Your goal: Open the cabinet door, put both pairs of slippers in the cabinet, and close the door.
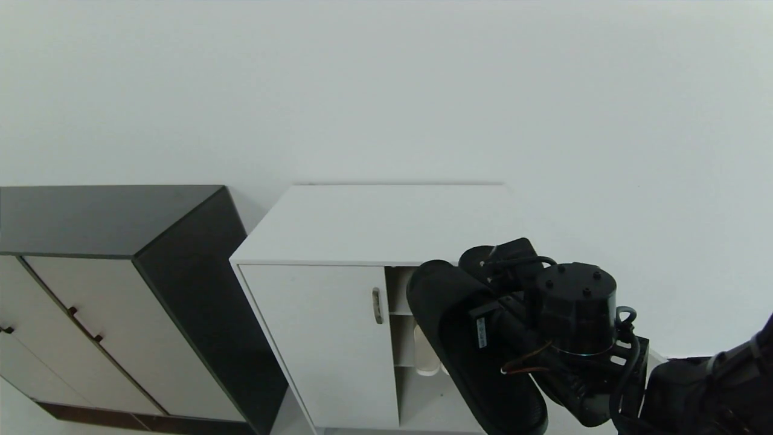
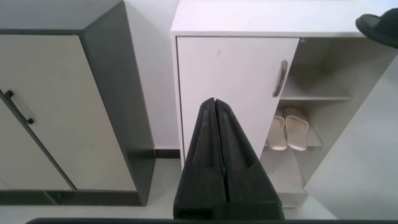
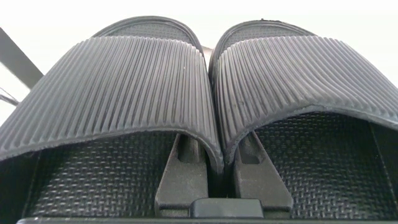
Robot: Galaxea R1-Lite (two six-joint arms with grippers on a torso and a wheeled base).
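Black slippers (image 3: pixel 137 87) pinched together in right end effector (image 3: pixel 216 171)

I had a dark cabinet (image 1: pixel 181 290) off to the left, standing against the plain white wall (image 1: pixel 386 90). Its top and side looked near black, and its front was pale beige, split into doors (image 1: pixel 90 338) with small dark handles (image 1: pixel 84 324). A dark plinth (image 1: pixel 90 414) ran under the doors. From the left wrist I saw pale floor (image 2: pixel 166 180) beside it, with a dark skirting strip (image 2: pixel 166 151) at the wall's foot.
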